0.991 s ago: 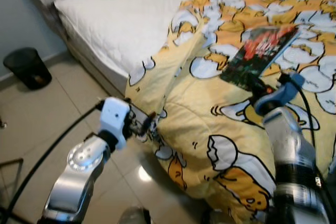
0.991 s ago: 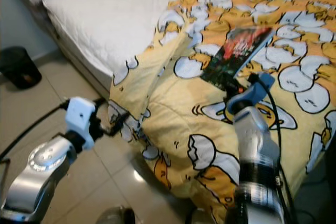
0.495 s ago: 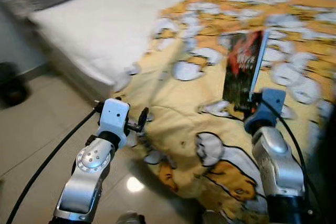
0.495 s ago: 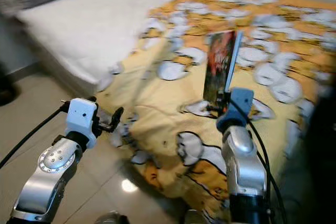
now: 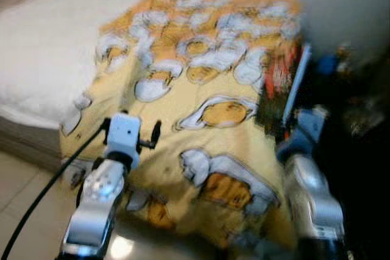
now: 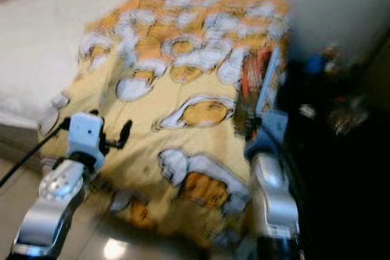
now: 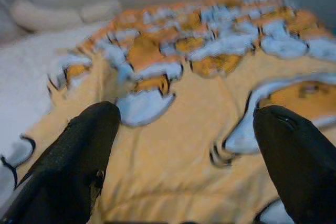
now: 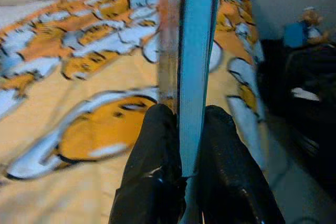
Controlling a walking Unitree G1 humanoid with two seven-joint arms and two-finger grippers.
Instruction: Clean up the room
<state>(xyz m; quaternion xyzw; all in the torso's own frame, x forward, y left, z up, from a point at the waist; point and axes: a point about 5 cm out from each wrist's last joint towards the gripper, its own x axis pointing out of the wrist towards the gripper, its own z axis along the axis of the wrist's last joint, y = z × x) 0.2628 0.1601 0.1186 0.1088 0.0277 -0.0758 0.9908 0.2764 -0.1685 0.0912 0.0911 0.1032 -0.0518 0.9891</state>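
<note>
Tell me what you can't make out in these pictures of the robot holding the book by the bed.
- Book cover: eye views are motion-blurred; right wrist view shows it edge-on, so no title reads.
- Dark area right of the blanket: too dark and smeared to name anything.
- Small blue figure: too small and blurred to identify.
- Right gripper contact point: its own fingers cover it.
- Left gripper: open, holding nothing.

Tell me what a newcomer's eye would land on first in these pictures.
First the yellow quilt printed with cartoon eggs, draped over the bed and hanging toward the floor. Next the book, held upright and edge-on by the right gripper, its fingers pinched on the lower edge, at the quilt's right side beside dark furniture. The left gripper is open over the quilt.
</note>
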